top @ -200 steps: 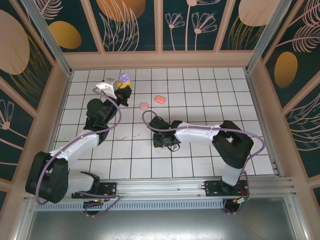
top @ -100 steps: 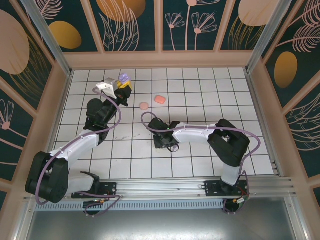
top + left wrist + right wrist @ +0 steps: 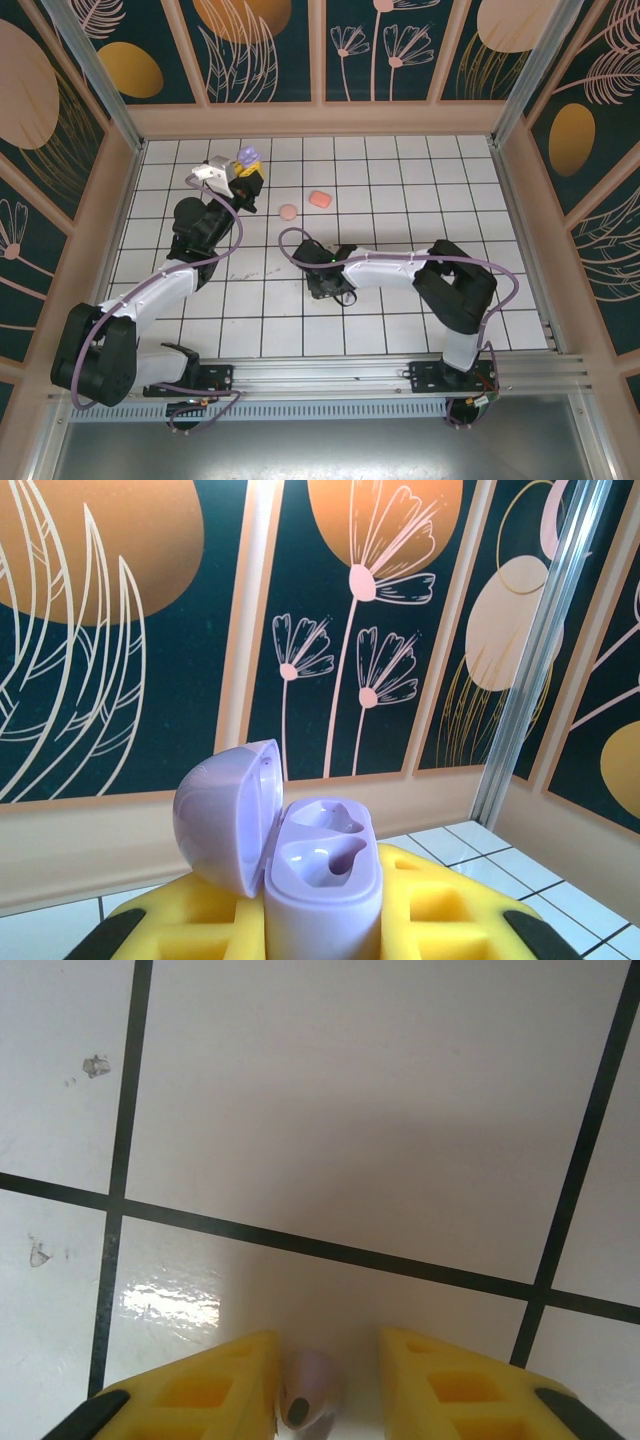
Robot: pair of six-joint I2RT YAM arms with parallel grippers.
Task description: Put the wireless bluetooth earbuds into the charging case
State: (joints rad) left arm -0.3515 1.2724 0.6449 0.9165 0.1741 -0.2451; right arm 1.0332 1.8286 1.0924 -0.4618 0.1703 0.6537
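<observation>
Mid-tabletop: right end effector (image 3: 328, 1360) low on the surface, jaws narrow, straddling purple earbud (image 3: 305, 1400), not clamped. Farther back: pink case (image 3: 288, 212), salmon case (image 3: 320, 199). Toward far-left corner: left end effector (image 3: 243, 178) grips purple case (image 3: 320, 880), lid open.

The white, black-gridded tabletop (image 3: 430, 180) lies bare at the far right and along the near middle. At the far middle, a salmon-orange rounded plastic case (image 3: 320, 199) and a pink round plastic case (image 3: 288, 212) sit close, apart. The right arm (image 3: 390, 268) lies low across the centre; the left end effector (image 3: 246, 170) grips an open lilac plastic case (image 3: 247, 155) at far left.
</observation>
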